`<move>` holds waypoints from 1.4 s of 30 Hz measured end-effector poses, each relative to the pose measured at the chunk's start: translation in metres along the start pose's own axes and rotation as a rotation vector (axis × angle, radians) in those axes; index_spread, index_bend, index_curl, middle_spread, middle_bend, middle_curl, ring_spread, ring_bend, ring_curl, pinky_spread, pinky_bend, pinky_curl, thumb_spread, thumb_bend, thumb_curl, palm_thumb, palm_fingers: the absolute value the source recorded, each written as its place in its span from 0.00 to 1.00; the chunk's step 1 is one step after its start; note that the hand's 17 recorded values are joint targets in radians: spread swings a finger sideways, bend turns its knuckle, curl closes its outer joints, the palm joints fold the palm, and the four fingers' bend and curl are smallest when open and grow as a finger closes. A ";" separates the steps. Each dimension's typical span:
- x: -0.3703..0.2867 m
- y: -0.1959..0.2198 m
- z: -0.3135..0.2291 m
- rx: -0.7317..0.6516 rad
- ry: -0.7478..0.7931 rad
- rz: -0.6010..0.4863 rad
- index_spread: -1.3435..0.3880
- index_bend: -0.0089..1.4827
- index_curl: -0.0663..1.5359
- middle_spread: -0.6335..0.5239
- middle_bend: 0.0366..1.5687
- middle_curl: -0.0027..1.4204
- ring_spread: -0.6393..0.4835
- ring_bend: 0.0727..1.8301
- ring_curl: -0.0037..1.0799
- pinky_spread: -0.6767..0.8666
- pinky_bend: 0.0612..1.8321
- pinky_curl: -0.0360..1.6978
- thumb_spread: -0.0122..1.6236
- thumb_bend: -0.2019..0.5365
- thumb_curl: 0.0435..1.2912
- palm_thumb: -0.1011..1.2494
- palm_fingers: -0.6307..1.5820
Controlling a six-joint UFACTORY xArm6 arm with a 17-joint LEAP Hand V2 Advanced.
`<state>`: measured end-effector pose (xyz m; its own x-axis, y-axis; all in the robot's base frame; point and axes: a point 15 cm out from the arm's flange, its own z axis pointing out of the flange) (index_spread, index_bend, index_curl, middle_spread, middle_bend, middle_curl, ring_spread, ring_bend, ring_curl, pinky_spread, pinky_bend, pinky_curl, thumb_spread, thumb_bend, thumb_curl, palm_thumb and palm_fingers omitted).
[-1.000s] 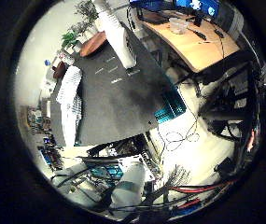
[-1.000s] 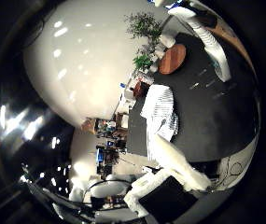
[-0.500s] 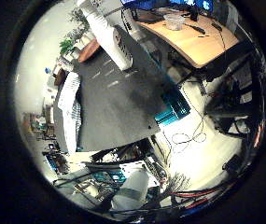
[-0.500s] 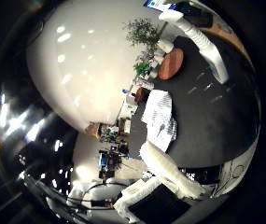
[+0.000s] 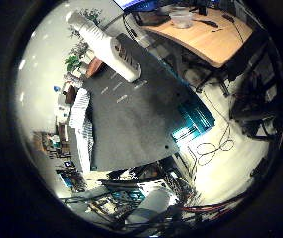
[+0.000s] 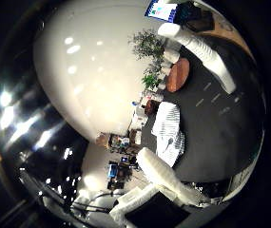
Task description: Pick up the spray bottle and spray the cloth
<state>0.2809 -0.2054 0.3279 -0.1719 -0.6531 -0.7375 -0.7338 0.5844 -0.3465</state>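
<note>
Above dark table (image 5: 131,129): hand (image 6: 197,52) fingers straight, released, holding nothing; striped cloth (image 6: 168,130) lies at table edge.

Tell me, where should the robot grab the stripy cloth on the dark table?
Probably from above, pinching a raised fold near the middle of the cloth. It lies spread out and rumpled along one edge of the dark table. It has no handle or thick part, and its flat borders would give the fingers little to catch.
</note>
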 end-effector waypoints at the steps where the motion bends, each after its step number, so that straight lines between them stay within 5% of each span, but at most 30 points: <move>1: 0.004 -0.001 0.000 0.005 -0.006 0.011 0.65 0.10 0.18 0.72 0.10 0.20 0.73 0.13 0.26 0.64 0.20 0.21 0.69 0.24 0.21 0.49 0.27; 42: 0.040 -0.108 0.016 0.021 -0.092 -0.059 0.66 0.11 0.19 0.71 0.12 0.24 0.72 0.14 0.25 0.64 0.18 0.20 0.71 0.25 0.20 0.49 0.30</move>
<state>0.3644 -0.2866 0.3267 -0.0671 -0.6405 -0.7651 -0.7265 0.5569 -0.4025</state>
